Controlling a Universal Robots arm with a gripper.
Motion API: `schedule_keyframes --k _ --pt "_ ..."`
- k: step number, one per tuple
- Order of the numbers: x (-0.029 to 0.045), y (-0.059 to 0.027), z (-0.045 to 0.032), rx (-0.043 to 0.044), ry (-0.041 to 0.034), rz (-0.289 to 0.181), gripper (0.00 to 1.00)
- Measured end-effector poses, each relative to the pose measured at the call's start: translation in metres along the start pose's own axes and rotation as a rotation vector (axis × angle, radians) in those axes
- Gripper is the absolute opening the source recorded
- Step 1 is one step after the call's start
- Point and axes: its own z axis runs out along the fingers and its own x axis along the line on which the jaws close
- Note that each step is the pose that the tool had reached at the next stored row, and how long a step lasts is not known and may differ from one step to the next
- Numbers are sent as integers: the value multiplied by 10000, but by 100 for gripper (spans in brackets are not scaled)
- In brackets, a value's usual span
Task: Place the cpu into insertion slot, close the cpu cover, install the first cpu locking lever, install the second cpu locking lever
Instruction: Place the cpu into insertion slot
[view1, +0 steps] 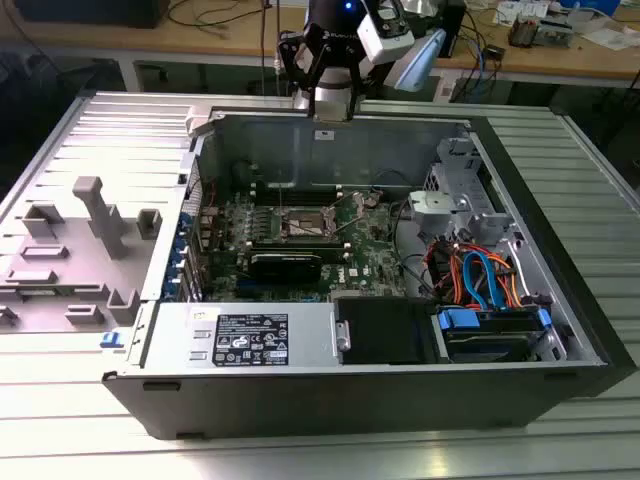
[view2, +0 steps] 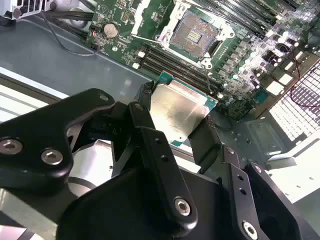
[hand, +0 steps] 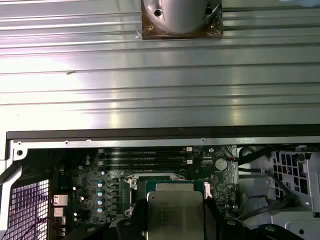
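Observation:
My gripper (view2: 178, 116) is shut on the cpu (view2: 175, 107), a flat silver-grey chip with a green edge, pinched by its two sides between the black fingers (view2: 142, 112). The chip hangs above the motherboard, apart from the insertion slot (view2: 195, 32), which lies open with its dark contact field bare. A silvery plate, the cpu cover (view2: 142, 13), stands swung away at the socket's edge. In the first wrist view the cpu (hand: 175, 215) hides most of the insertion slot (hand: 160, 179). In the exterior view the arm (view1: 328, 55) is over the case's back wall, and the insertion slot (view1: 305, 222) sits mid-board.
The open computer case (view1: 560, 370) lies on a ribbed metal table (hand: 150, 75). Long black memory slots (view2: 170, 62) run beside the socket. A black graphics card (view1: 285, 265), a power supply (view1: 240, 335), coloured cables (view1: 480, 275) and a drive cage (view1: 450, 195) fill the case. Grey fixtures (view1: 95, 215) stand on the exterior view's left.

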Motion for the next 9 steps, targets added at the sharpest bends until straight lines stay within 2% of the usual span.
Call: schedule_keyframes --k 9 --pt "0 0 0 -1 -3 34 55"
